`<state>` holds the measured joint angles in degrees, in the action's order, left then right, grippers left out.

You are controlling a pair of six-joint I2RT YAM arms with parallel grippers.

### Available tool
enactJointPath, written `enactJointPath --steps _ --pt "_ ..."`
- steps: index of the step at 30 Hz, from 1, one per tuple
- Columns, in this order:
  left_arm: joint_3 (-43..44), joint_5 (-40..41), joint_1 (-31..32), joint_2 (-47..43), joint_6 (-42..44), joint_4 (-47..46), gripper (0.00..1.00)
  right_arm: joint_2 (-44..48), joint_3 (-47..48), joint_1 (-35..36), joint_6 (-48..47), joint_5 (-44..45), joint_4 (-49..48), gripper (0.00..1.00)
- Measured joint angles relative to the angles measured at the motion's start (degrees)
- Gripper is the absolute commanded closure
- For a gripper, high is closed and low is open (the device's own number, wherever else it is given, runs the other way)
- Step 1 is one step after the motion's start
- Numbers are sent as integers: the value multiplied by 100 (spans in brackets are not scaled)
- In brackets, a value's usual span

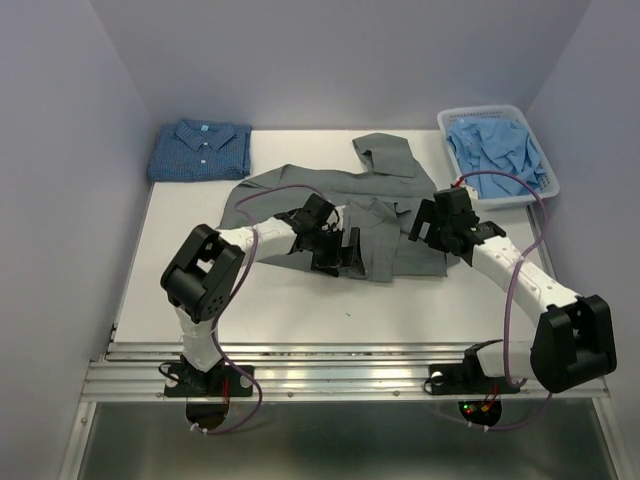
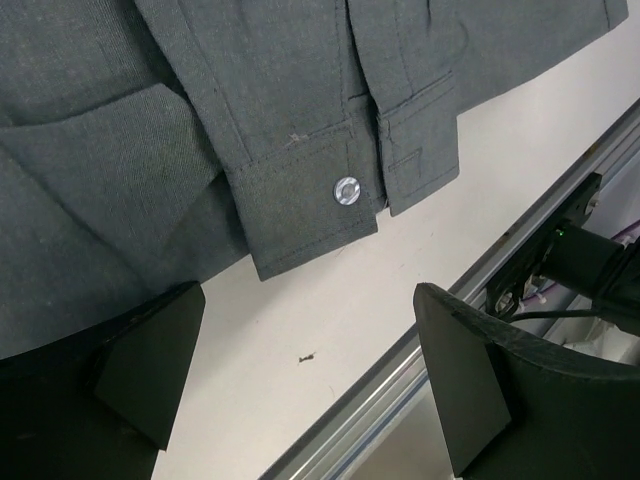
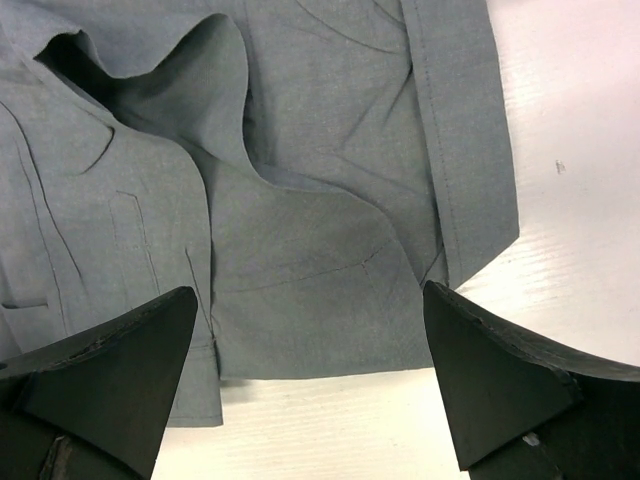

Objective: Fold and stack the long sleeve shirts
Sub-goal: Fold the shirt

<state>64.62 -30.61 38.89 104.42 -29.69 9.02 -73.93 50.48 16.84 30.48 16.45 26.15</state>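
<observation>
You had the slate-grey shirt (image 1: 330, 200) lying rumpled in the middle of the table (image 1: 300, 310), with the folded blue check shirt (image 1: 198, 150) at the far left corner. Your left gripper (image 2: 308, 295) hung empty, jaws apart, just off the buttoned cuff (image 2: 310, 210). The right gripper (image 3: 308, 292) gaped likewise over the hem. Closing there risked pinching only one layer, or dragging the loose sleeve and skewing the fold.

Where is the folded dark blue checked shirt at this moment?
In the top view, the folded dark blue checked cloth shirt lies at the far left corner of the white table, just left of the spread slate-grey cloth shirt.
</observation>
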Motion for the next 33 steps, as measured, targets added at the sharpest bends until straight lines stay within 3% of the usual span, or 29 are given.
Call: enactJointPath --steps 20,23,24,27,28,30,32,33 --pt "678 -343 26 793 -31 -319 3 -186 -254 -153 -81 -184 -216 0" --pt "678 -339 48 793 -31 -313 10 -186 -267 -179 -90 -186 -225 0" --pt "678 -334 61 793 -35 -297 21 -186 -267 -179 -90 -184 -232 0" --pt "678 -330 92 815 -50 -249 38 -186 -269 -179 -92 -186 -243 0" --pt "678 -330 107 824 -33 -232 49 -186 -271 -179 -90 -184 -256 0" --pt "678 -334 140 844 -61 -188 60 -186 -299 -188 -92 -186 -284 0" --pt "682 -339 164 866 -74 -168 65 -186 -354 -199 -92 -184 -299 0" --pt "693 -341 166 883 -79 -157 74 -186 -382 -210 -92 -184 -293 0"
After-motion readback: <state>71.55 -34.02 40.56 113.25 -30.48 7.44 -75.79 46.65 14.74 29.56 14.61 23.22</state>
